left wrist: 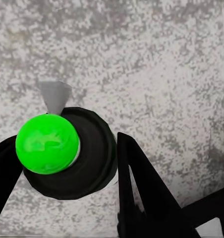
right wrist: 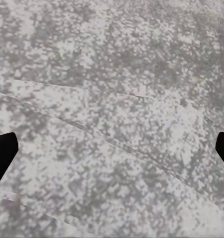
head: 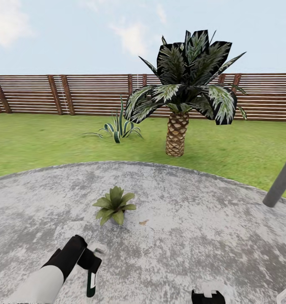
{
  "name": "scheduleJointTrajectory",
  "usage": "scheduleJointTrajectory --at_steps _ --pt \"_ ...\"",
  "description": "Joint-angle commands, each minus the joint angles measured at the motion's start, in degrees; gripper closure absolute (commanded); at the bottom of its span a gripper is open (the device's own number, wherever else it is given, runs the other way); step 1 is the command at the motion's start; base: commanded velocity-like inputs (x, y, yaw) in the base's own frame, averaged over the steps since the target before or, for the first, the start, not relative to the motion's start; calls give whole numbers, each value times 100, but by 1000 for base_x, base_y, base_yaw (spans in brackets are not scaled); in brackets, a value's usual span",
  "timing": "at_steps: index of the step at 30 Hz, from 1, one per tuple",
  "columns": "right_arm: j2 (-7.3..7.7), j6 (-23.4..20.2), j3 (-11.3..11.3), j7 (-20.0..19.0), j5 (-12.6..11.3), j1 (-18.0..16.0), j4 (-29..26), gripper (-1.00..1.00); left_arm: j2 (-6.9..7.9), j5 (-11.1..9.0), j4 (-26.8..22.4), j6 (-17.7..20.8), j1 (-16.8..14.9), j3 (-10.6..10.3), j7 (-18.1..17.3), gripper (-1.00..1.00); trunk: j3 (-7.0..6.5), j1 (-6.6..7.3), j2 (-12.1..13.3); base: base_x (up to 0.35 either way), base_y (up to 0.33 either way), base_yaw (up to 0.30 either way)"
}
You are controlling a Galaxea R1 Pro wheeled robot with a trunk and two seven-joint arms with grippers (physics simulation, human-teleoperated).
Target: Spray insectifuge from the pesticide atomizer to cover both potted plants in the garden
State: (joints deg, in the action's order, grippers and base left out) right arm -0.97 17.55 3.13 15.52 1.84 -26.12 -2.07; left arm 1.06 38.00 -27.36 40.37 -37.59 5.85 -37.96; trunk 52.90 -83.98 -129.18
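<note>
Pesticide atomizer (left wrist: 67, 151) sits clamped between the left pincer's (left wrist: 62, 168) fingers.

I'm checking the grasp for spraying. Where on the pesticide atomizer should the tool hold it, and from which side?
Grip the pesticide atomizer around its round dark body, below the cap, from the side opposite the grey nozzle, as the left tool does, so the spray path stays clear.

The right gripper (right wrist: 112, 148) hangs wide open above the mottled grey stone patio (right wrist: 117, 89).
</note>
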Motion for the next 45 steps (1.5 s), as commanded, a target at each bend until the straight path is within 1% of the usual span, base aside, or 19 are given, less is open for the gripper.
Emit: scheduleJointTrajectory --at_steps 1,4,6,9,14,15,16,19,20,22,28,34,40,45 --pt "19 0 35 36 13 -5 6 -100 -13 58 -34 146 -33 39 -54 100 6 0 -2 201 0 0" --pt "12 -5 47 22 3 -6 5 -100 -36 53 -246 662 -103 36 -54 100 6 0 -2 281 0 0" --pt "-4 -6 53 6 2 -7 9 -100 -36 69 -362 802 -112 33 -50 100 6 0 -2 321 0 0" --pt "-31 -6 56 -2 4 -4 13 -100 -36 89 -430 876 -110 31 -46 100 6 0 -2 334 0 0" --pt "-42 0 51 -5 9 -2 14 -100 -27 108 -452 887 -61 10 -25 100 12 0 -2 339 26 21" --pt "-14 -23 55 -21 26 1 22 -100 -30 98 -378 982 -50 -285 -33 100 12 0 -2 18 -1 5" --pt "-5 -23 55 -20 26 1 22 -100 -28 100 -375 1018 -48 -327 -35 100 12 0 -2 7 0 2" --pt "0 -24 55 -22 27 2 22 -100 -27 97 -372 1035 -47 -349 -38 100 12 0 -2 3 0 1" --pt "0 -24 57 -5 36 11 23 -100 -55 39 -451 1587 -167 -355 -52 100 12 0 -2 3 0 0" --pt "0 -24 57 -5 36 11 23 -100 -60 40 -454 1702 -272 -356 -53 100 13 0 -2 1 0 7" --pt "-8 -24 57 -5 28 11 23 -100 -103 33 -455 1758 -492 -351 -54 100 33 0 -2 0 0 139" --pt "-11 -24 57 -5 27 11 23 -100 -105 38 -454 1752 -499 -346 -54 100 51 0 -2 1 0 130" --pt "9 -24 57 -22 35 11 23 -100 -98 42 -446 1714 -440 -330 -45 100 51 0 -2 287 -97 2" --pt "9 -24 57 -22 32 11 23 -100 -98 52 -446 1707 -435 -332 -45 100 51 0 -2 90 -46 0"
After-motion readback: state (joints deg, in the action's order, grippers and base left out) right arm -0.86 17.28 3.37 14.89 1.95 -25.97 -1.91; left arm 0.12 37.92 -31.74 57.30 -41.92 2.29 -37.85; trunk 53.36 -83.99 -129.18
